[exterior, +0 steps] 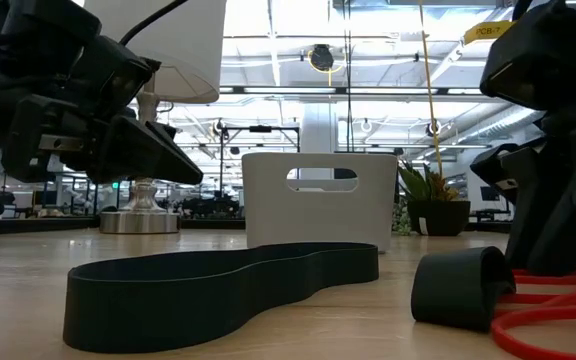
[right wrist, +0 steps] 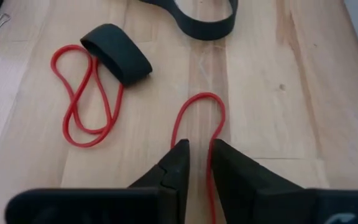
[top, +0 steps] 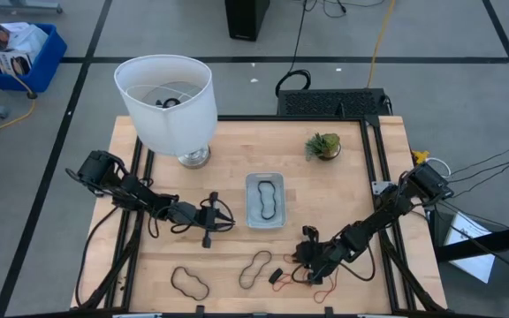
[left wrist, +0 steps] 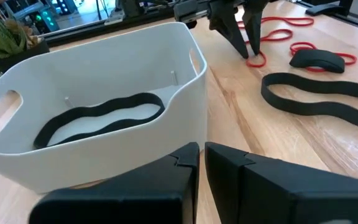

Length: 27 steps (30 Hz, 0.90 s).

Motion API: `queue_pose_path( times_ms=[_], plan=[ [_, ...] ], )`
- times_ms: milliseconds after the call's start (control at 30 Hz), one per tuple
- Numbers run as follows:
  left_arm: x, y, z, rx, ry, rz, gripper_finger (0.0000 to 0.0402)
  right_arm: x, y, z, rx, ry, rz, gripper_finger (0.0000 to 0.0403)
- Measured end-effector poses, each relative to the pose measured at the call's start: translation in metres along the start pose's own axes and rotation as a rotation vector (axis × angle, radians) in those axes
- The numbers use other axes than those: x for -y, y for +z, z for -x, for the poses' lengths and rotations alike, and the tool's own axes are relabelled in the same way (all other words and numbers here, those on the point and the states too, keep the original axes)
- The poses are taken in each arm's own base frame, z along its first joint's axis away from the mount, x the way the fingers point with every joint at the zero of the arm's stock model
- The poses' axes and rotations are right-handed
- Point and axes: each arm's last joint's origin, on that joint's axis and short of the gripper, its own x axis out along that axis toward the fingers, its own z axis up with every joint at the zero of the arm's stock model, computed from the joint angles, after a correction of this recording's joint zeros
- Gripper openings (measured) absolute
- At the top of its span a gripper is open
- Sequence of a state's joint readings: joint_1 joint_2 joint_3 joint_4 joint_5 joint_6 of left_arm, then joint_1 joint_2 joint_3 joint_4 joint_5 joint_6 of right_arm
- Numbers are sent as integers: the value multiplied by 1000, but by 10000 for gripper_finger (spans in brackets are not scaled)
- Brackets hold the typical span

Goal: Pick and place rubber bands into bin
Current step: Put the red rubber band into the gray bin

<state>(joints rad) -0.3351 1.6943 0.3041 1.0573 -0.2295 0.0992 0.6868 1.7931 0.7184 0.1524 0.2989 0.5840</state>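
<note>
The bin [top: 264, 200] is a small pale tray at mid-table with one black rubber band [left wrist: 98, 118] lying in it. My left gripper [top: 224, 221] hovers just left of the bin, shut and empty [left wrist: 201, 158]. My right gripper [top: 307, 261] is down at the table near the front edge, closing on a red rubber band [right wrist: 197, 115]. A second red band [right wrist: 82, 99], a small black band [right wrist: 117, 53] and a long black band [top: 255, 269] lie flat close by. Another black band [top: 188, 281] lies at the front left. My right gripper has one strand of the red band's loop [right wrist: 211, 163] between its two fingers. The fingers come from above, slanting down, as the left wrist view shows [left wrist: 248, 43]. The rest of the loop lies slack on the table beyond the fingertips.
A white lampshade on a metal base [top: 168, 102] stands at the far left of the table. A small potted plant [top: 323, 146] stands at the far right. Bare wood lies between the bin and the bands at the front.
</note>
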Motion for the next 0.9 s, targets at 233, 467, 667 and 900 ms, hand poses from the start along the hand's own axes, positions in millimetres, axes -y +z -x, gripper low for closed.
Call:
queue_pose_path(
  times_ms=[233, 467, 667, 900],
  plan=[
    [0, 0, 0, 0, 4, 18, 35, -1, 1, 1, 6, 6, 41, 11],
    [0, 0, 0, 1, 4, 31, 35, -12, 28, 12, 40, 13, 185, 1],
    [0, 0, 0, 1, 5, 34, 35, -22, 70, 45, 58, -86, 287, 0],
    [0, 0, 0, -1, 4, 37, 35, -23, 109, 81, 154, -226, 376, 0]
  ],
)
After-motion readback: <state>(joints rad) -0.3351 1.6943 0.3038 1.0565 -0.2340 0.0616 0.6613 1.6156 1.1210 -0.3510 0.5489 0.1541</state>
